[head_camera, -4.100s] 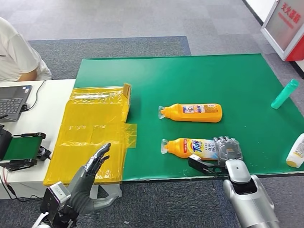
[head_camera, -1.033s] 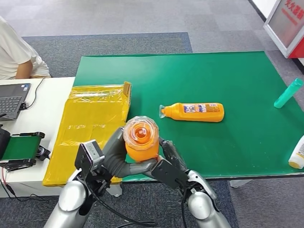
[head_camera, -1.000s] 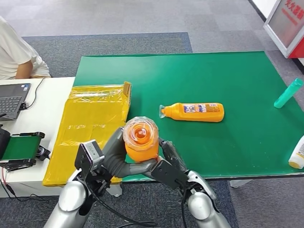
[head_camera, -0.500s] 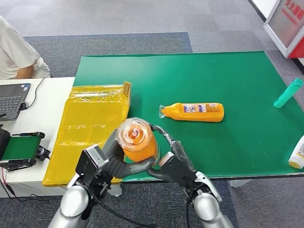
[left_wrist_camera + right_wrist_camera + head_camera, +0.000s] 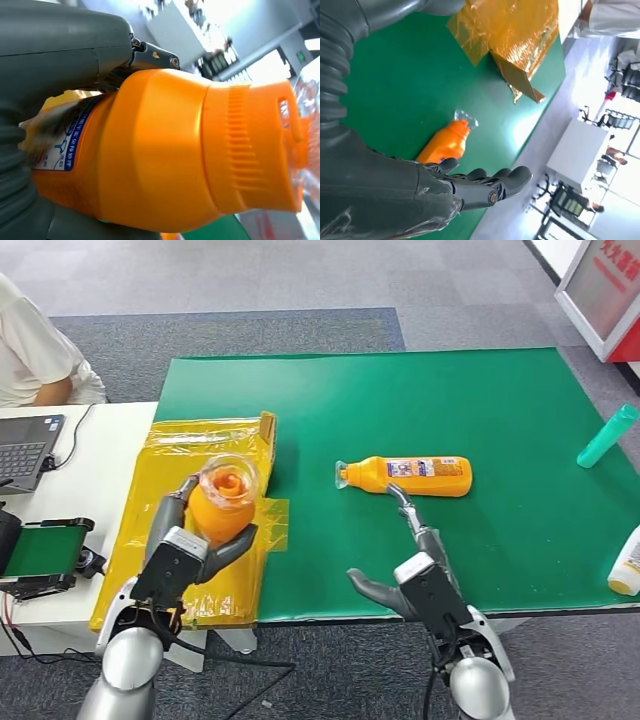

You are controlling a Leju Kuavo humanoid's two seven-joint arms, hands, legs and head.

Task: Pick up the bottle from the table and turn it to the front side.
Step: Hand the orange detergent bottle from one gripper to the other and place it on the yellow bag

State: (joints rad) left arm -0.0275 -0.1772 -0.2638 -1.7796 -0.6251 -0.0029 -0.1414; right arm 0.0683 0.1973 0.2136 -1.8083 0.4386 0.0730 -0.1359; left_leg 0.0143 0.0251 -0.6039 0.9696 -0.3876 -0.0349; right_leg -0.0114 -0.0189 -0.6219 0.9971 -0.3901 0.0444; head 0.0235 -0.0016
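Over yellow sheet (image 5: 189, 490), left hand (image 5: 198, 540) grips bottle (image 5: 221, 502) cap-up; right hand (image 5: 411, 570) spread, holding nothing. Next: likely rotate label frontward.

Orange bottle (image 5: 221, 502) upright, cap toward camera

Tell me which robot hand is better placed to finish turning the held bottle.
Left: the left robot hand already grips the orange Tide bottle above the yellow bag; the right robot hand is open, holding nothing.

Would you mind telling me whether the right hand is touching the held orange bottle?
Apart: the head view shows the right hand open over the green mat, clear of the orange bottle in the left hand.
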